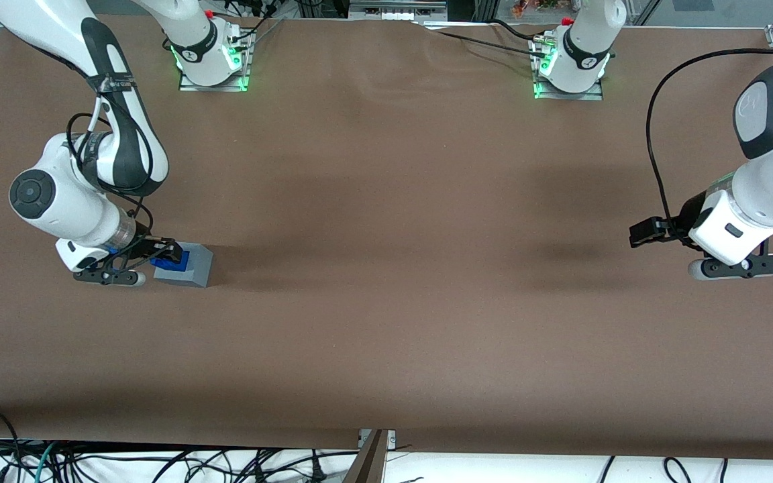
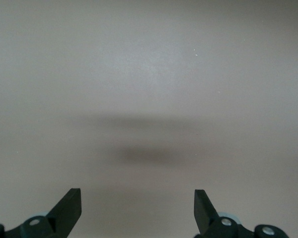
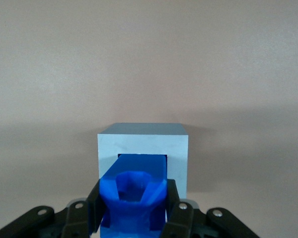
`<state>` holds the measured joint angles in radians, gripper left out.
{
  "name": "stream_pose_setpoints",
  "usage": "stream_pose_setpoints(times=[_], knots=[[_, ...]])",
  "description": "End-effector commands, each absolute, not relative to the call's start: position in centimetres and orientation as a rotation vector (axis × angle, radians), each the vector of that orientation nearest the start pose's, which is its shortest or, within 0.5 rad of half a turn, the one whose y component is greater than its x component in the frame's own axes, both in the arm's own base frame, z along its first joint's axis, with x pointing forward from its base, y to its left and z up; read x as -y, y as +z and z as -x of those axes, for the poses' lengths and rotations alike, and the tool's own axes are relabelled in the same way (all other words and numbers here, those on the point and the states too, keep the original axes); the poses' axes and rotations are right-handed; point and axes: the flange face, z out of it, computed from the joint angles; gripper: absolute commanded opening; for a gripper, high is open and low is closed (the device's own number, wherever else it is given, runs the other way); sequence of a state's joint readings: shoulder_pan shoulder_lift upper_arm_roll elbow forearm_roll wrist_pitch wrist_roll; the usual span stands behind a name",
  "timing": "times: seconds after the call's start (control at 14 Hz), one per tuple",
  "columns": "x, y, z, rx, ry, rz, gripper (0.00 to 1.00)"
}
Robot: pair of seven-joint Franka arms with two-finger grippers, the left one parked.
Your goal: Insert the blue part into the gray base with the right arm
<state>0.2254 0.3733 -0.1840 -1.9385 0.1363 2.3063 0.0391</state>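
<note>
Seating the blue part (image 3: 134, 191) into the gray base (image 3: 143, 145), lower left of the front frame.

Gripping the blue part's flanks with the tool (image 1: 162, 253), narrowed around it directly over the socket on the brown bench (image 1: 386, 268). Judging as light, rigid, slick plastic; holding low on flat sides, keeping square against jamming or nudging the base.
</note>
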Motion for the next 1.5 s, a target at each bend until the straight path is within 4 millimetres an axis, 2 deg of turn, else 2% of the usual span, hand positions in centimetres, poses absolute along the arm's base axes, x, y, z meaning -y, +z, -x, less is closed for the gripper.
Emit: stream_pose_setpoints(times=[0.0, 0.21, 0.36, 0.57, 0.79, 0.93, 1.0, 1.14, 1.36, 1.43], knots=[[-3.9, 28.2, -60.6, -0.116, 0.024, 3.096, 1.00], [-4.0, 31.3, -60.5, -0.099, -0.020, 3.082, 1.00], [-4.0, 35.0, -60.2, -0.099, -0.045, 3.067, 1.00], [-3.2, 42.4, -59.3, -0.094, -0.049, 3.051, 1.00], [-1.1, 50.7, -59.1, -0.097, 0.060, 3.054, 1.00], [1.1, 54.9, -58.8, -0.139, 0.111, 3.054, 1.00], [2.0, 56.3, -58.9, -0.153, 0.101, 3.053, 1.00], [2.3, 57.7, -59.1, -0.148, 0.080, 3.054, 1.00], [2.9, 57.4, -59.4, -0.134, 0.076, 3.117, 1.00], [2.3, 57.4, -59.4, -0.109, 0.078, 3.140, 1.00]])
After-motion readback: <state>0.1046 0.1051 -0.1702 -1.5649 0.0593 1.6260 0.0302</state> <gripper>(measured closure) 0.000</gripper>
